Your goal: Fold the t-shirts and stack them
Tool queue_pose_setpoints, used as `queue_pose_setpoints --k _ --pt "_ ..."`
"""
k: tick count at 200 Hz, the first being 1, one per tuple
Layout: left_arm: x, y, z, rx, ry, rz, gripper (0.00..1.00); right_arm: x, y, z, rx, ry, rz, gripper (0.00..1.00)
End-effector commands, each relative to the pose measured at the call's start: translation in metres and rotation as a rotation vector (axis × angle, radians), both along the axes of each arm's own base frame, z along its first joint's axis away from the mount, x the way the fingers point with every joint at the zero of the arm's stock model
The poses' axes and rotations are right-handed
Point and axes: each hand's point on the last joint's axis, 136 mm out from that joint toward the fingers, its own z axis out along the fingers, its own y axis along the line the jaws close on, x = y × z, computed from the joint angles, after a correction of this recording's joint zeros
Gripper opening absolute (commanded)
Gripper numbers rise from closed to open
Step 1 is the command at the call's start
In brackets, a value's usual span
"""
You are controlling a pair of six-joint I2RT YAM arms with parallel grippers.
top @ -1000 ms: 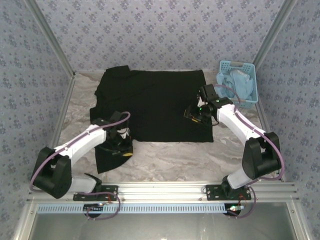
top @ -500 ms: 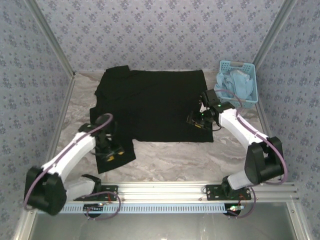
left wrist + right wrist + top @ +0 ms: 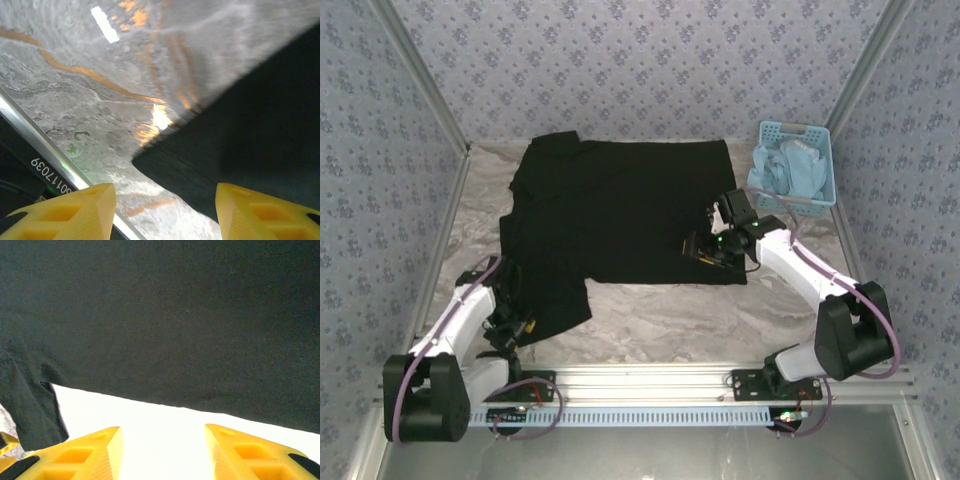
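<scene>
A large black t-shirt (image 3: 620, 205) lies spread flat, plain side up, over the back half of the marble table (image 3: 660, 310). One flap of it (image 3: 548, 300) hangs toward the near left. My left gripper (image 3: 518, 325) hovers at that flap's near left edge. In the left wrist view the left gripper (image 3: 165, 212) is open, with bare table and the black cloth's corner (image 3: 235, 145) between its yellow fingers. My right gripper (image 3: 698, 250) sits over the shirt's near right hem. In the right wrist view it (image 3: 162, 452) is open above the hem (image 3: 165, 340), holding nothing.
A light blue basket (image 3: 817, 135) with pale blue cloth inside stands at the back right corner. The metal rail (image 3: 45, 160) of the table's near edge runs close beside the left gripper. Patterned walls enclose the table on three sides.
My left gripper has opened, let go of the black flap, and drawn back toward the near left edge. My right gripper has shifted slightly toward the near hem and opened a little wider.
</scene>
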Motion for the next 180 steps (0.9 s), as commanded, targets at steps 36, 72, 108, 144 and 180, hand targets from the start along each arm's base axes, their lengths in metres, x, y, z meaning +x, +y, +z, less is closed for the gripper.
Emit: queue_pose_setpoints --k 36,72,108,144,180 --pt "0.026 0.003 -0.034 0.017 -0.058 0.067 0.35 -0.005 -0.01 0.004 0.013 -0.003 -0.02 0.48" --pt "0.043 0.007 -0.016 0.045 -0.117 0.034 0.0 -0.008 -0.041 -0.007 -0.072 0.035 -0.141 0.43" --pt "0.026 0.019 0.03 0.131 -0.175 0.063 0.0 -0.038 -0.103 -0.042 -0.238 0.242 -0.434 0.43" --pt "0.008 0.025 0.054 0.163 -0.246 0.143 0.0 -0.049 -0.13 -0.07 -0.191 0.33 -0.636 0.44" --pt "0.007 0.027 0.055 0.171 -0.264 0.149 0.0 -0.038 -0.135 -0.089 -0.168 0.335 -0.65 0.45"
